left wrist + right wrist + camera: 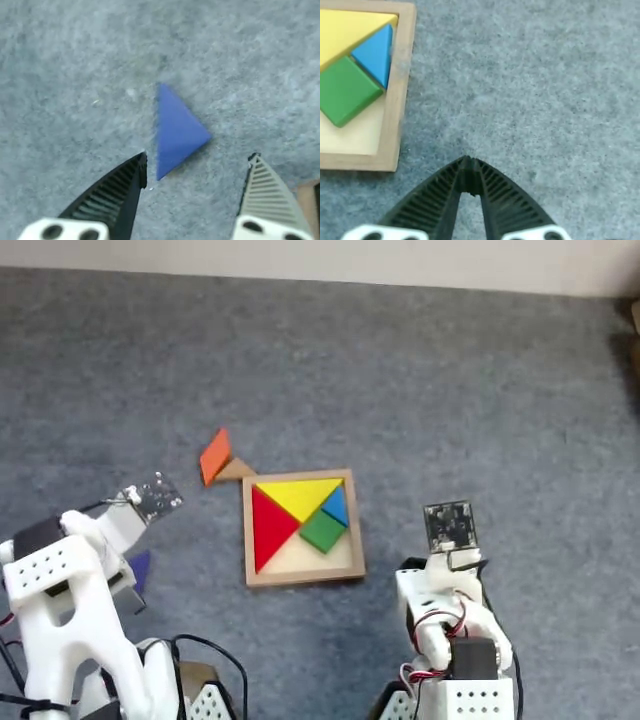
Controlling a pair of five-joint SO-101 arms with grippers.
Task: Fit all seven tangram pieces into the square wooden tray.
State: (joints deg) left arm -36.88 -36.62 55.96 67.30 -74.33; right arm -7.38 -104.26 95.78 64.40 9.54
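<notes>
cloth, grey, fuzzy and felt-like, covers the table (pixel 450 370). left claw (pixel 199 159) hangs wide open and grips nothing. its ribbed fingers, one black and one pale, are spread to either side of the dark blue triangle (pixel 177 132), a flat sharp-cornered piece lying on the cloth just ahead of the tips and touching neither. right claw (pixel 468 161) is closed, black ribbed fingers pressed tip to tip on nothing, over bare cloth just beside the square wooden tray (pixel 400 100). inside that raised pale-wood rim, near the right claw, a smooth yellow triangle (pixel 298 497), a red triangle (pixel 270 528), a green square (pixel 323 531) and a small light blue triangle (pixel 337 506) lie fitted edge to edge. beyond the tray, well apart from both claws, an orange parallelogram (pixel 215 455) touches a tan triangle (pixel 237 470) just beside the tray's corner.
</notes>
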